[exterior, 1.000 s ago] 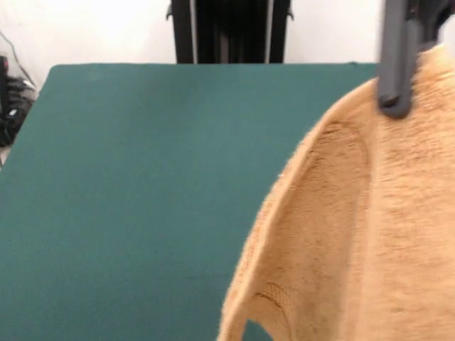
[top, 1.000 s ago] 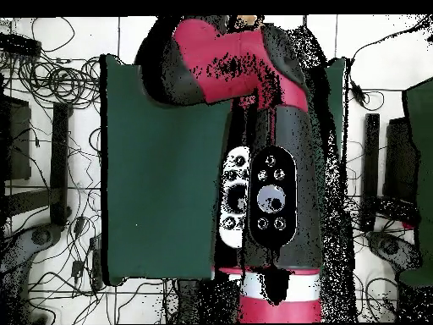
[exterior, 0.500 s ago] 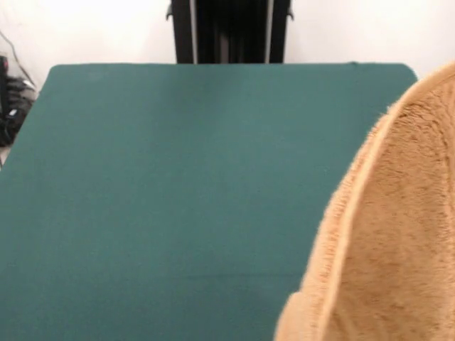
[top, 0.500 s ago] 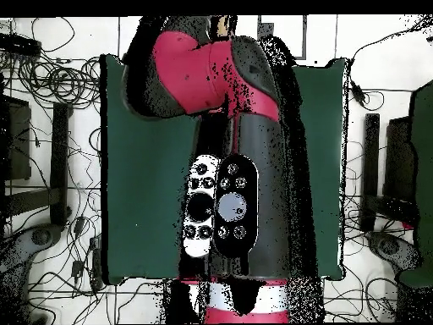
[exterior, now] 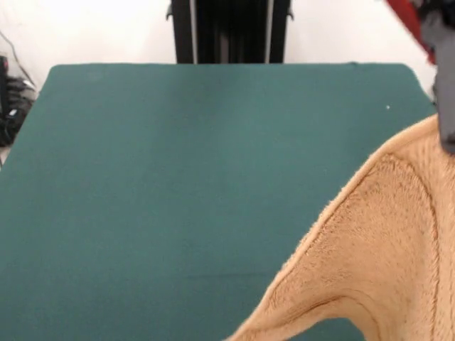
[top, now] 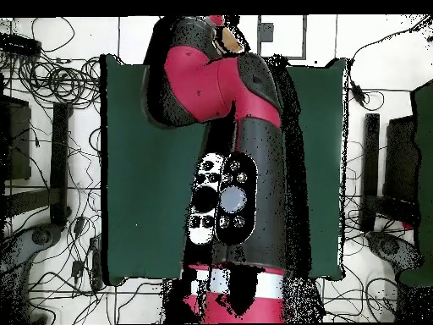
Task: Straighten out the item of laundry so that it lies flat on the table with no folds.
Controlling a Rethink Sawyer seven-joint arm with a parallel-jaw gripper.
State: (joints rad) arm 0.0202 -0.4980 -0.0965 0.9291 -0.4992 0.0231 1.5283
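Only a dark part of the gripper (exterior: 447, 106) is seen at the right edge of the front view, touching the top of the towel (exterior: 384, 263); its opening cannot be told. The towel hangs lifted over the table (exterior: 178, 177), cut off by the frame. In the overhead view the towel is almost fully hidden by the arm (top: 228, 161).

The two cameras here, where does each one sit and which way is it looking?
Front view: across the table, facing the robot; shows the lifted towel and the arm's edge at upper right.
Overhead view: above, looking straight down; the red and black arm hides much of the table.
Both share the table and arm.
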